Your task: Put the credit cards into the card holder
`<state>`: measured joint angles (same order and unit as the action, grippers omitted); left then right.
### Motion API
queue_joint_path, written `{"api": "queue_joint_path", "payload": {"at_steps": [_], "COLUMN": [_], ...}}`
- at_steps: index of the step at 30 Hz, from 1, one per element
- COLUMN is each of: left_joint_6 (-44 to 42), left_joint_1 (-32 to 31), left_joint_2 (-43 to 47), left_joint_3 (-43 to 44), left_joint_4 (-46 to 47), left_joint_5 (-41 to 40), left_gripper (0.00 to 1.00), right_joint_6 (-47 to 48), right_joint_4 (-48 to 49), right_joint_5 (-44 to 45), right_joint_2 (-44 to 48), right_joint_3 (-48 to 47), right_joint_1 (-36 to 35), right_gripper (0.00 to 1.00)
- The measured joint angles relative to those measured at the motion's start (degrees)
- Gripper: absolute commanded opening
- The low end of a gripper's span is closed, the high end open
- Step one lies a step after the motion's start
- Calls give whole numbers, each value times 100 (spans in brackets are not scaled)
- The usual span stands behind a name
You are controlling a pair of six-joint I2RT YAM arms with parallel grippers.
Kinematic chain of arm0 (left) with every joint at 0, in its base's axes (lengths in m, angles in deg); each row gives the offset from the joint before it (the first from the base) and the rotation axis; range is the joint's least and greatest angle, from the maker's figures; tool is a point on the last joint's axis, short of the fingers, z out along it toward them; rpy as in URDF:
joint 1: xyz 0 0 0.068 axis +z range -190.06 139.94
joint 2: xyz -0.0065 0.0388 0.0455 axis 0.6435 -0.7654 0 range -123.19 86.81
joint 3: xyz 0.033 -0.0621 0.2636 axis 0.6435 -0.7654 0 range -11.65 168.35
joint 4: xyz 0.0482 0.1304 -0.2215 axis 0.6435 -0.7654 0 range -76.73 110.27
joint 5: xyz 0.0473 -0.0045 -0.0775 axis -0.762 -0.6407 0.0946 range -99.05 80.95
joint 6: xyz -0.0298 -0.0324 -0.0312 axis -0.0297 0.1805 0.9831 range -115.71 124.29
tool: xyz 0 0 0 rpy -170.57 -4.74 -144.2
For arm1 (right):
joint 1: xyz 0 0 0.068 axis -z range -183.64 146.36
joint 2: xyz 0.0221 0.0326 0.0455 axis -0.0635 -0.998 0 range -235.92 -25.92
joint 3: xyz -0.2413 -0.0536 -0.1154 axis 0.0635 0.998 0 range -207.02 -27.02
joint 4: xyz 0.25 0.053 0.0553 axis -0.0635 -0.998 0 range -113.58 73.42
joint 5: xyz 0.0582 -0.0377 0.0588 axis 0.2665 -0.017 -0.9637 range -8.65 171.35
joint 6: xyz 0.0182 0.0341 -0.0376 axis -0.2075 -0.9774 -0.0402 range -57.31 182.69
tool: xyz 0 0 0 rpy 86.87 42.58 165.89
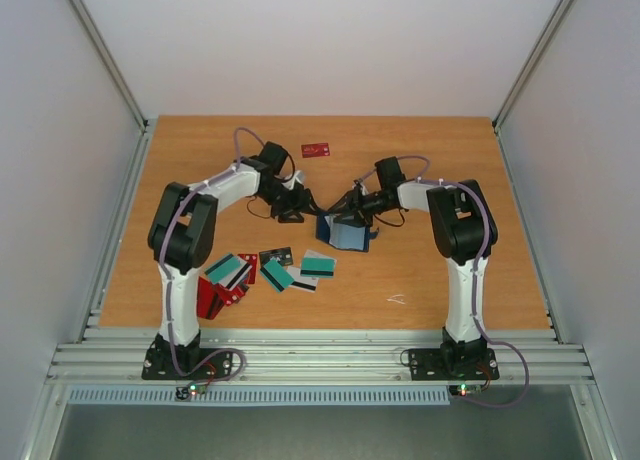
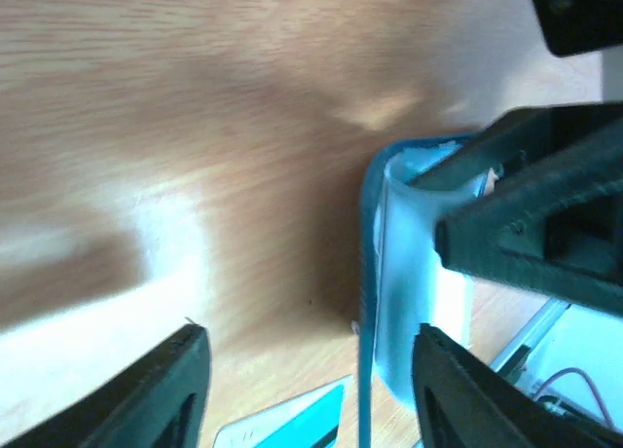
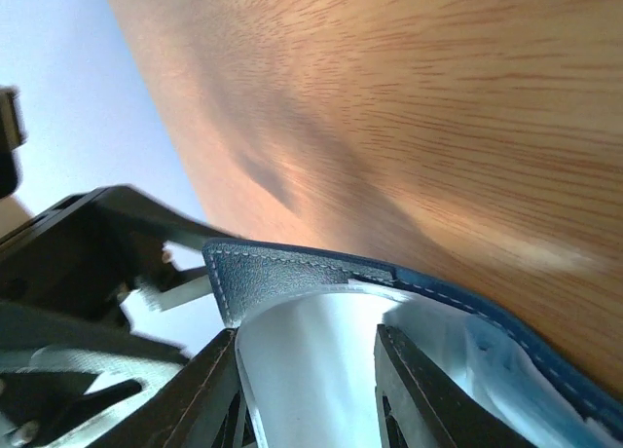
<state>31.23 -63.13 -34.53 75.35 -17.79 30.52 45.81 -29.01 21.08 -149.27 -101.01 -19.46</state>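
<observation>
Top external view is showing the card holder [image 1: 345, 235] standing open near the middle of the table [image 1: 450, 280], dark blue outside and paler blue inside. The right gripper [image 1: 352, 213] is reaching down onto its top edge. In the right wrist view, that gripper's fingers [image 3: 209, 390] are sitting on either side of the pale inner leaf and clasping the card holder [image 3: 292, 273], while the stitched navy flap is curving over them.

The left gripper [image 1: 297, 212] is hanging just beside the holder's left edge. In the left wrist view its fingers [image 2: 180, 394] are standing spread apart and grasping nothing, with bare wood showing between them. The holder's upright blue edge [image 2: 375, 273] is rising just ahead of one finger, and the other arm's dark gripper is pressing on it from above.

The credit cards [image 1: 270, 272] are lying scattered toward the front left of the table, teal, red and one dark, some overlapping. The nearest teal one is lying near the holder's front. A lone red card [image 1: 317, 149] is lying well apart, toward the far edge.
</observation>
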Motion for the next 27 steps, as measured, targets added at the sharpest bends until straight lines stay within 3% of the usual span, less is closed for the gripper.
{"api": "queue_joint_path", "payload": {"at_steps": [6, 12, 27], "left_joint_6": [-306, -669, -938], "left_joint_1": [-105, -308, -365], "left_joint_2": [992, 2251, 3711], "left_joint_3": [-245, -1060, -2796], "left_joint_4": [-457, -634, -929], "left_joint_5": [-697, -1246, -1602], "left_gripper": [72, 73, 78], "right_joint_6": [87, 234, 286], "right_joint_4": [-225, -623, -1711], "right_joint_5": [63, 273, 997], "right_joint_2": [-72, -72, -2], "right_joint_3": [-83, -280, -938], "right_joint_1": [-2, -74, -286], "right_gripper": [37, 37, 39]}}
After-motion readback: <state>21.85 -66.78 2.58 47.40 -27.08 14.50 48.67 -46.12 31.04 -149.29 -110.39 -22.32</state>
